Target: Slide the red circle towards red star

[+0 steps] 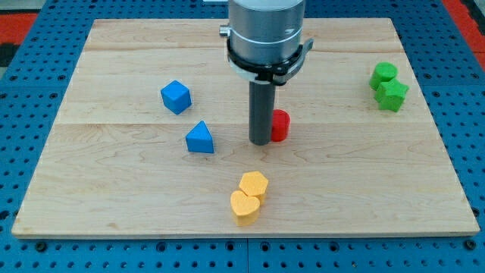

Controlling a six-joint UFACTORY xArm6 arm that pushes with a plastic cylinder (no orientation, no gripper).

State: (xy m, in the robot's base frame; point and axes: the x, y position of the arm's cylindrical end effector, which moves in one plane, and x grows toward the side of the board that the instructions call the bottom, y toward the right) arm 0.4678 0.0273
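Pressing against the red circle (280, 125) near board centre, my tip (261, 142) sits at its left edge. No jaws exist. A red star is not visible, possibly hidden behind the rod; sliding remains.

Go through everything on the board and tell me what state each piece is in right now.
Tip: down on the board, against the red block's left side.
Red block: partly hidden by the rod, round in shape.
Blue cube: alone, upper left.
Blue triangle: alone.
Yellow blocks: two, touching.
Green blocks: two, touching.
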